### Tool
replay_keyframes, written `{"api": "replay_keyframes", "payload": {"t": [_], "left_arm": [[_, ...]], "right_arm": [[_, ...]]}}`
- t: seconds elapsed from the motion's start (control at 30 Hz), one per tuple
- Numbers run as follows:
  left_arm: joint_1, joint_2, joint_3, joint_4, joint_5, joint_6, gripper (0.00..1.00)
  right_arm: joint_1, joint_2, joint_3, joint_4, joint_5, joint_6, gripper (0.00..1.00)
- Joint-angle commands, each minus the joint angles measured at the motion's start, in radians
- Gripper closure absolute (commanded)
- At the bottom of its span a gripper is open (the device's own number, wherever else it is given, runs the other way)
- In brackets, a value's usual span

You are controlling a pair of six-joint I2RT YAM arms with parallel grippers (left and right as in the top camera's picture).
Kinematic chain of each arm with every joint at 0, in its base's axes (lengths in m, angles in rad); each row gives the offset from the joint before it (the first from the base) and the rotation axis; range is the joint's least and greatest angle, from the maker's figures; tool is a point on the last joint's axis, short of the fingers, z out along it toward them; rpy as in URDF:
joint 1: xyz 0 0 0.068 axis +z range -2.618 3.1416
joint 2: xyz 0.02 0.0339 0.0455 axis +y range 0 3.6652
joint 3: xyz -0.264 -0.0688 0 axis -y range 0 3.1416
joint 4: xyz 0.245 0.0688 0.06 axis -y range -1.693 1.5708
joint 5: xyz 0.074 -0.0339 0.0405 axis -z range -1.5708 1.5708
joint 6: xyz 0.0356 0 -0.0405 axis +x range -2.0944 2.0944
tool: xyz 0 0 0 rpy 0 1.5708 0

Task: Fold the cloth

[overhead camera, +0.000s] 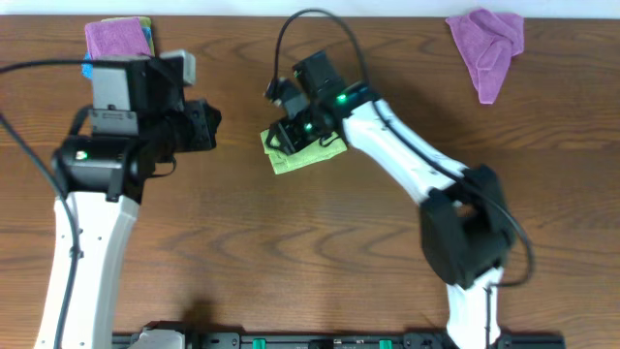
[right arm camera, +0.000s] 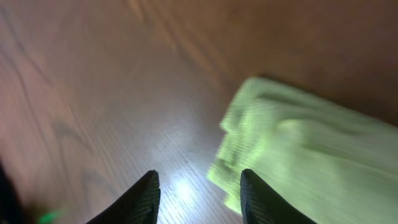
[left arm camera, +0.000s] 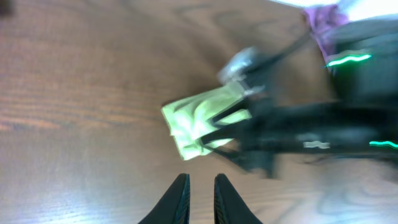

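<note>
Lying bunched into a small folded wad on the bench point(overhead camera: 242, 252), the cloth point(overhead camera: 308, 155) sits beneath the right tool point(overhead camera: 284, 134), whose fingers are spread apart and empty just above the cloth's edge. Left of the cloth, apart from it, the left tool point(overhead camera: 209, 126) hangs clenched on nothing, fingertips nearly touching

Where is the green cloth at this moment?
Overhead, the cloth lies bunched near mid-table, partly under the right gripper, with the left gripper apart on its left.
</note>
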Motion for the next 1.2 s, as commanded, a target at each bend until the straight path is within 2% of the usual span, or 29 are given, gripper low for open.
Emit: {"api": "replay_keyframes", "payload": {"t": [0.0,0.03,0.1,0.23,0.3,0.4,0.5,0.73,1.17], "left_arm": [[0.006,0.009,-0.122,0.062,-0.038,-0.031,0.84],[0.006,0.011,-0.164,0.093,-0.034,-0.047,0.83],[0.006,0.018,-0.251,0.162,-0.013,-0.092,0.81],[0.006,0.046,-0.413,0.332,0.074,-0.152,0.46],[0.006,0.071,-0.485,0.428,0.112,-0.182,0.35],[0.006,0.107,-0.547,0.539,0.173,-0.208,0.13],[0.006,0.158,-0.572,0.622,0.224,-0.231,0.04],[-0.003,0.316,-0.573,0.766,0.31,-0.299,0.04],[-0.062,0.475,-0.573,0.987,0.304,-0.395,0.05]], "right_arm": [[-0.033,-0.099,0.021,-0.031,0.169,-0.013,0.89],[-0.043,-0.101,0.021,-0.05,0.176,-0.024,0.99],[-0.068,-0.097,0.019,-0.092,0.176,-0.026,0.99],[-0.108,-0.078,0.01,-0.119,0.176,-0.027,0.99],[-0.122,-0.071,0.009,-0.129,0.176,-0.031,0.99],[-0.135,-0.066,0.007,-0.14,0.175,-0.05,0.99],[-0.14,-0.05,0.003,-0.153,0.175,-0.067,0.99],[-0.155,0.027,0.003,-0.176,0.175,-0.074,0.99],[-0.212,0.084,0.003,-0.166,0.195,-0.074,0.99]]}}
